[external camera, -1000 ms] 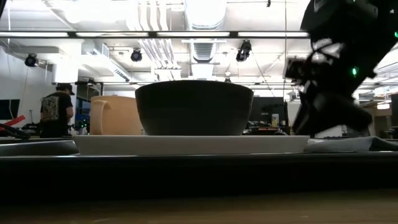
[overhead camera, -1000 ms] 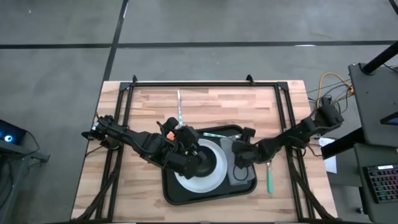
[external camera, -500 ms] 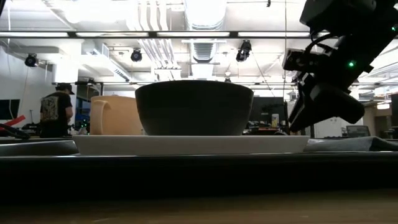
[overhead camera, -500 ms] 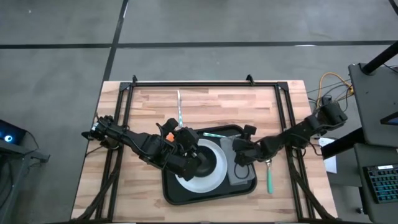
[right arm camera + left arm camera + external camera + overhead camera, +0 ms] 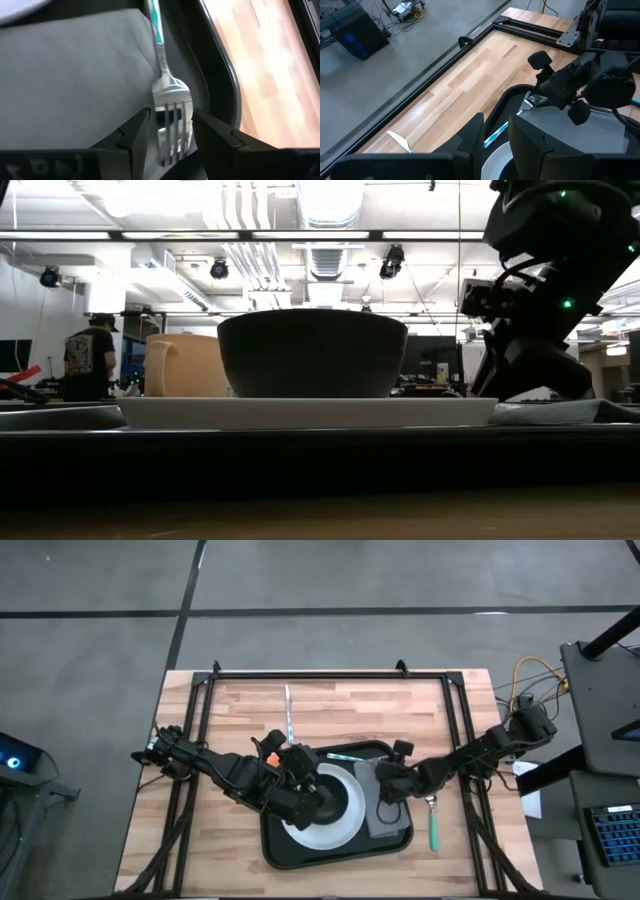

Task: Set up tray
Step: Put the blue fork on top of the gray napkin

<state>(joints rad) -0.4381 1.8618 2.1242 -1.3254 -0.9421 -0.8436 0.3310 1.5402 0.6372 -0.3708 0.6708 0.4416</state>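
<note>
Two grippers work over the black tray (image 5: 283, 847), which lies on the tabletop (image 5: 240, 710). Right gripper (image 5: 169, 131) straddles a fork (image 5: 167, 95) with fingers apart beside the grey napkin (image 5: 70, 75). Left gripper (image 5: 308, 802) sits over the white plate (image 5: 340, 825); whether it holds anything I cannot tell.

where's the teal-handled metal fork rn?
The teal-handled metal fork lies in the black rectangular tray, beside the grey napkin, tines between the right gripper jaws.
</note>
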